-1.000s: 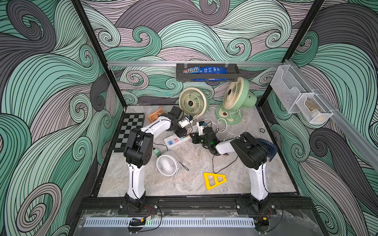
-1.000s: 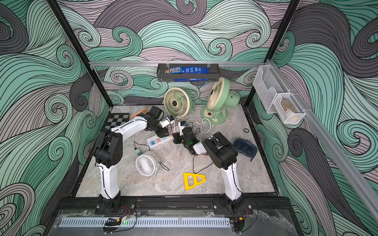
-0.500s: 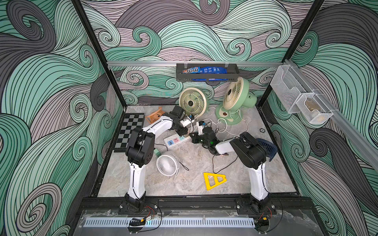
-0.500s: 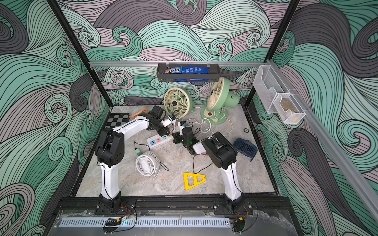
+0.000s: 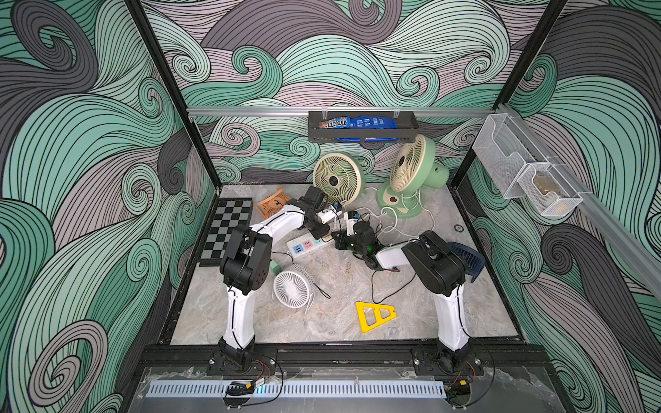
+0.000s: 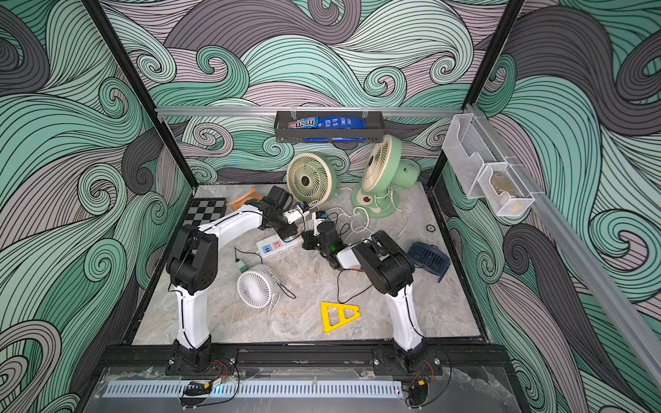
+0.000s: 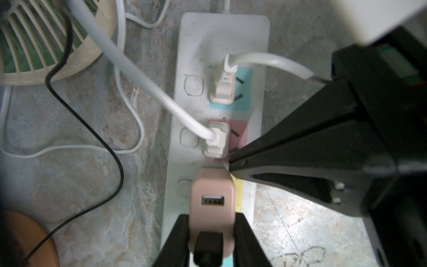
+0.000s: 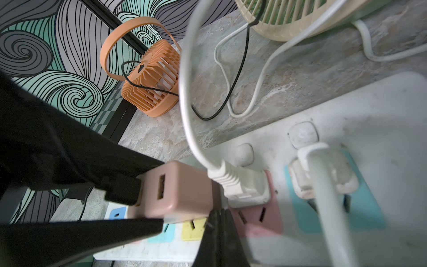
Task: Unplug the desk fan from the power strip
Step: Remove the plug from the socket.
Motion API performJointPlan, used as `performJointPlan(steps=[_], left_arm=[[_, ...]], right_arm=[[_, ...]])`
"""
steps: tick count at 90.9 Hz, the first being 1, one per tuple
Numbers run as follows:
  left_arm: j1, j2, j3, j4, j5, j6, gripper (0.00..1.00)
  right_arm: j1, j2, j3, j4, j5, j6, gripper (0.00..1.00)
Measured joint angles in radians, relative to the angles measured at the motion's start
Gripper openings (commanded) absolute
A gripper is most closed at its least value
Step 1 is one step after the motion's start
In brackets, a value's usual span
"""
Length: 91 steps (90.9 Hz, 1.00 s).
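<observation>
Two grippers meet at the power strip [image 5: 307, 246], which lies flat on the table [image 5: 339, 286] near its middle, between the two arms, in both top views [image 6: 274, 246].

1. The left gripper [image 7: 211, 218] is clamped on a pink USB adapter [image 7: 213, 191], with one finger pressed against each side of the adapter body. The adapter sits in the yellow socket [image 8: 193, 227] of the strip. A black USB plug [image 7: 208, 249] is inserted in one of its two ports.

2. The right gripper [image 7: 231, 166] has its fingers together with nothing between them. Its closed tips rest on the strip face at the edge of the pink socket [image 7: 240, 129], just beside the adapter.

3. Two white plugs are seated in the strip. One [image 7: 216, 141] is in the pink socket, next to the adapter. The second [image 7: 223, 85] is in the teal socket [image 7: 242, 101] beyond it.

4. White cords run from these plugs across the table toward the cream fan [image 5: 336, 178] and the green fan [image 5: 411, 168] at the back. Which cord serves which fan cannot be traced.

5. A thin black cord [image 8: 240, 69] lies looped on the table and reaches an orange fan [image 8: 150, 78] near the back left corner. Whether it ends at the black USB plug cannot be told.
</observation>
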Motion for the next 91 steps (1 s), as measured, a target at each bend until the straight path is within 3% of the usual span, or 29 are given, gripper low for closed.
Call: performJointPlan(steps=[44, 69, 91], left_arm=[[0.016, 0.011, 0.019, -0.024, 0.043, 0.006, 0.05], [-0.026, -0.058, -0.101, 0.095, -0.061, 0.048, 0.03], [0.008, -0.029, -0.04, 0.022, 0.019, 0.011, 0.02]], right_arm=[[0.0, 0.006, 0.005, 0.006, 0.008, 0.014, 0.05], [-0.001, 0.008, 0.005, 0.011, 0.016, 0.019, 0.05], [0.0, 0.008, 0.005, 0.011, 0.016, 0.022, 0.05]])
